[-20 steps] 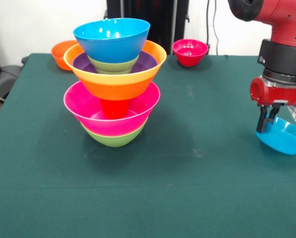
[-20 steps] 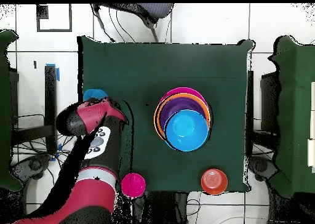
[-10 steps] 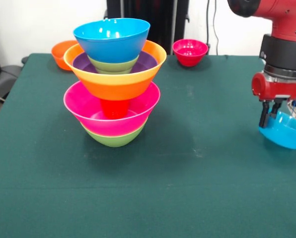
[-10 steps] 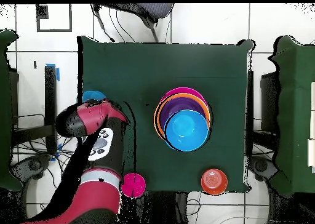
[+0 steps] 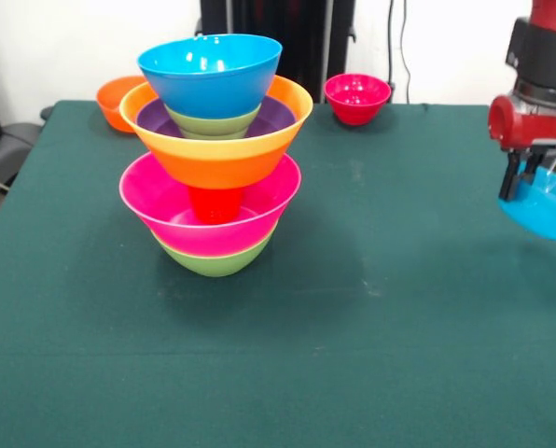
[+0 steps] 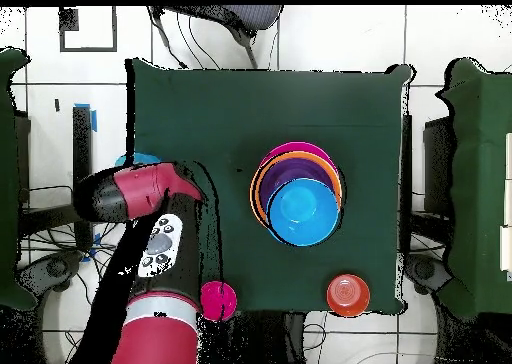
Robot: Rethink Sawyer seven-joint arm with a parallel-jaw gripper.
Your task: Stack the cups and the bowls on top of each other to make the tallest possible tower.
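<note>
Over at the right edge of the surface, the gripper has its fingers pinched on a blue bowl's rim, lifted; tower stands mid-left.

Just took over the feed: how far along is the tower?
Done: the tower stands on the table, green and pink bowls lowest, a red cup, then orange, purple, green and a blue bowl on top. In hand: the gripper holds a small blue bowl off to the side. Left: the orange bowl and red bowl at the far edge.
</note>
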